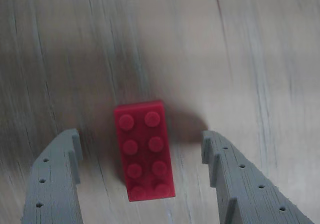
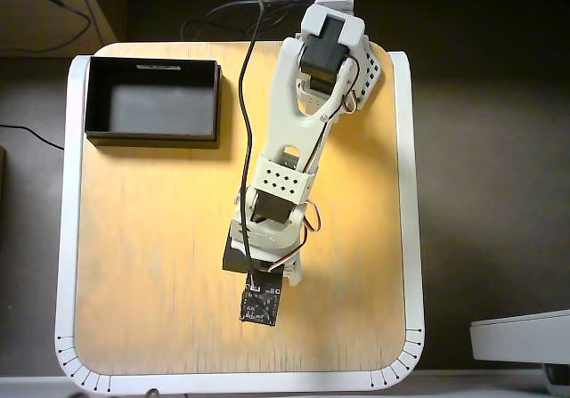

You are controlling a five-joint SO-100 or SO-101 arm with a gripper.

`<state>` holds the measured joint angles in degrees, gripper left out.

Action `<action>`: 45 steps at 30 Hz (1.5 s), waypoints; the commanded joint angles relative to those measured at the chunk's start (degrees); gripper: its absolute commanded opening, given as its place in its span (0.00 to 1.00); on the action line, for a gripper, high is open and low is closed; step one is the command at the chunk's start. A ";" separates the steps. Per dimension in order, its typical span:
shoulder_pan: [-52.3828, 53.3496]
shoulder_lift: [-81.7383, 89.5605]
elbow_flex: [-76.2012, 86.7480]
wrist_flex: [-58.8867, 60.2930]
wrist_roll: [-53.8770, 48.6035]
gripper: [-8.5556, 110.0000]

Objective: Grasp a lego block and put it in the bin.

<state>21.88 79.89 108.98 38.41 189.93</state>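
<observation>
so your jaws are part open with nothing in them, one grey finger on each side of the lego block in the wrist view, and there's clear bench showing between the brick and each finger. the block lies flat, studs up, a bit closer to the left finger than the right and turned slightly off the jaws' line. that's the bit i'd watch: if you close from here the left finger probably touches first and could nudge or twist the brick so you pinch it on a corner, and it might pop out. can't tell how high the fingertips sit above the wood, so closing too high could just skate over the studs. in the overhead view the arm covers the brick completely, so you're blind there. the bin sits at the top left corner of the bench in that view, well apart from the jaws, open and looking empty. nothing lies on the bench between them; only the black cable hangs near the bin's right wall.
</observation>
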 commanded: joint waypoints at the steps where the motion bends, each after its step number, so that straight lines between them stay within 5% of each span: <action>1: 0.35 0.62 -7.21 -1.32 0.53 0.25; 8: 0.44 0.26 -7.21 -1.32 0.26 0.14; 45: 1.58 7.65 -7.03 11.34 -1.41 0.08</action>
<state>22.06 79.98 107.67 45.88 189.05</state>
